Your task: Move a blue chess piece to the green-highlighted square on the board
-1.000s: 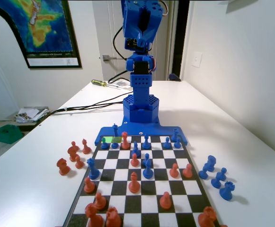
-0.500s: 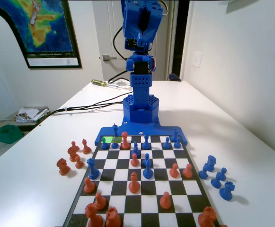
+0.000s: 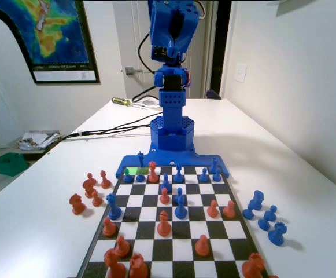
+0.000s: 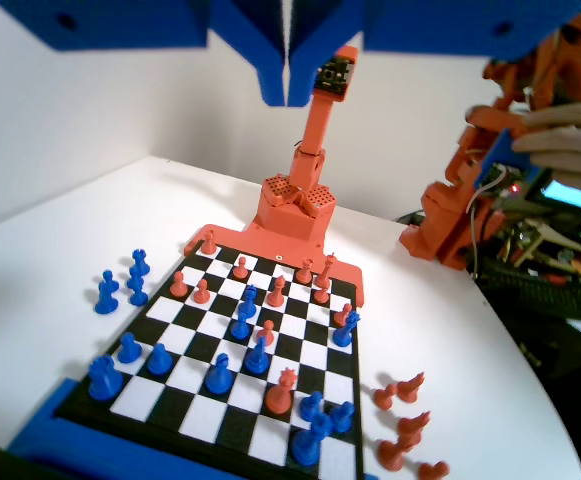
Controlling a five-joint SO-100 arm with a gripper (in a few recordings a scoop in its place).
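Your flat chequered board [image 3: 173,231] lies on the smooth white table [image 3: 34,231], crowded with plastic pieces. High above it, your gripper [image 4: 288,85] hangs with jaws shut, empty. The green square [image 3: 134,171] sits far left in the fixed view, the slim pointed blue piece [image 3: 140,158] just beyond it.

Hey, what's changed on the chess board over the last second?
Nothing visibly changed. The gripper stays raised above the board with its jaws shut and nothing between them; the green-highlighted square and the pieces sit as before.
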